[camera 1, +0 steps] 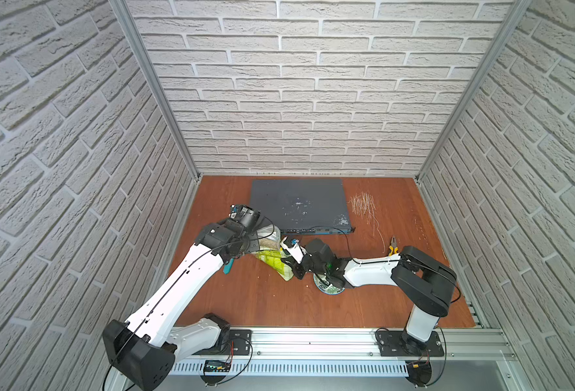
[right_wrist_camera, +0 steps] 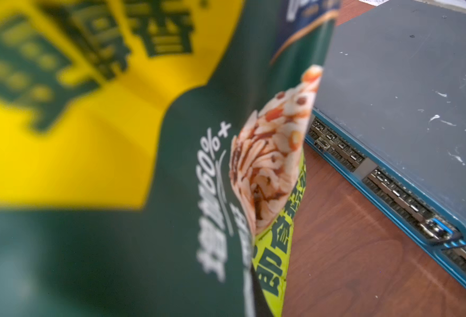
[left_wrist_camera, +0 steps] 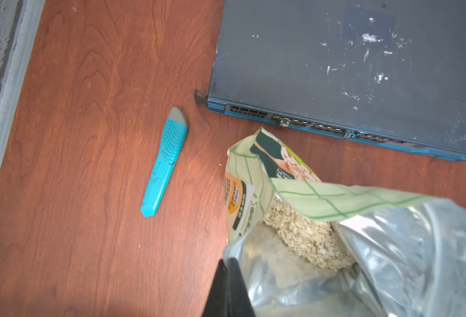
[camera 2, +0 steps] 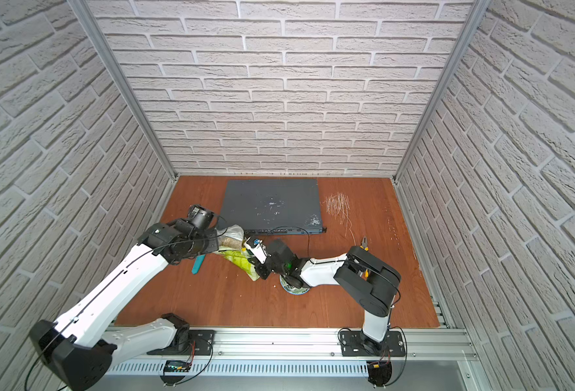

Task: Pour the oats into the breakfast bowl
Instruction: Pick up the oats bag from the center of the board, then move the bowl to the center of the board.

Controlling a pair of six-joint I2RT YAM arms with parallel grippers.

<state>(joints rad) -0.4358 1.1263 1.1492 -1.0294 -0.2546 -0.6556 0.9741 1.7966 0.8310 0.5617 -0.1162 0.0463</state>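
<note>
The oats pouch (right_wrist_camera: 188, 192) is showing "60%+" in white on its dark green panel; the other characters printed around it are coming through too blurred to read.

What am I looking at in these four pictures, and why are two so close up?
Two robot arms share a wooden table. Two pictures look down from overhead; two come from cameras on the arms' wrists, hence the close-ups. The left end effector pinches the open oat pouch, oats showing inside. The right end effector sits by the pouch's lower end; its grip is unclear. The leaf-patterned bowl lies partly under that arm. Also there: a grey network box, a teal tool, pliers, thin wires.
</note>
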